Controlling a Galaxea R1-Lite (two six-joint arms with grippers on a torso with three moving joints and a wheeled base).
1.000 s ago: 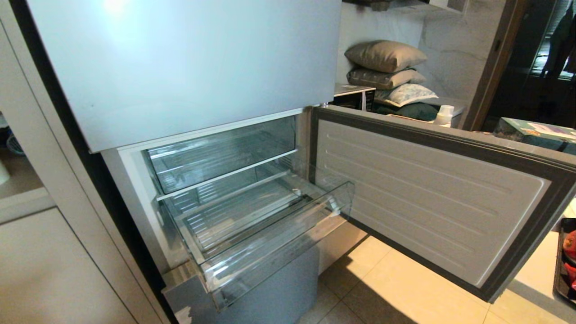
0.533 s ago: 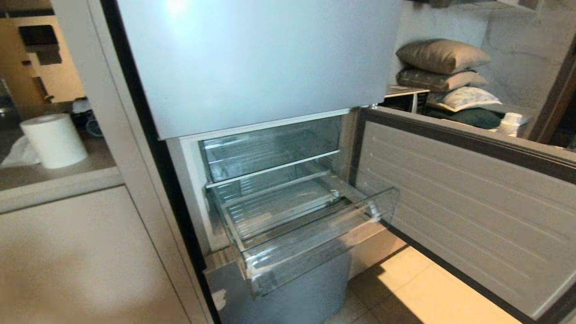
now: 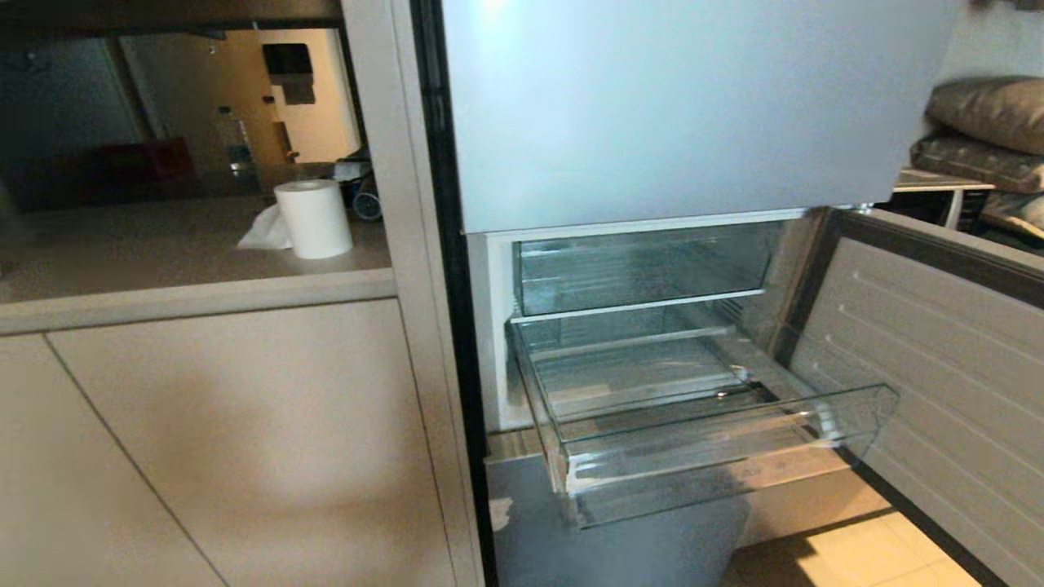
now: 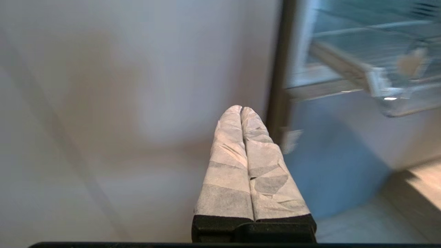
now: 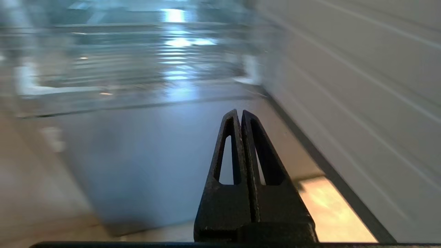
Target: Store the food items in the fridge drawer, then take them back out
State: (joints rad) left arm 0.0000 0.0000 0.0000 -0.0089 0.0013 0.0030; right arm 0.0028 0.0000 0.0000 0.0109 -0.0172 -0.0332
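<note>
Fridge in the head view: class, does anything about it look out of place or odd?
The clear fridge drawer is pulled out and empty, and the lower fridge door stands open beside it. A pale chipped-looking patch marks the grey panel below.

Beige counter (image 3: 163,244), white paper roll (image 3: 314,218) standing on it

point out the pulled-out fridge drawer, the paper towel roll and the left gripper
fridge drawer (image 3: 734,456): head view, clear front wall
paper towel roll (image 3: 314,218): head view, side of roll
left gripper (image 4: 240,109): left wrist view, shut fingertips
</note>
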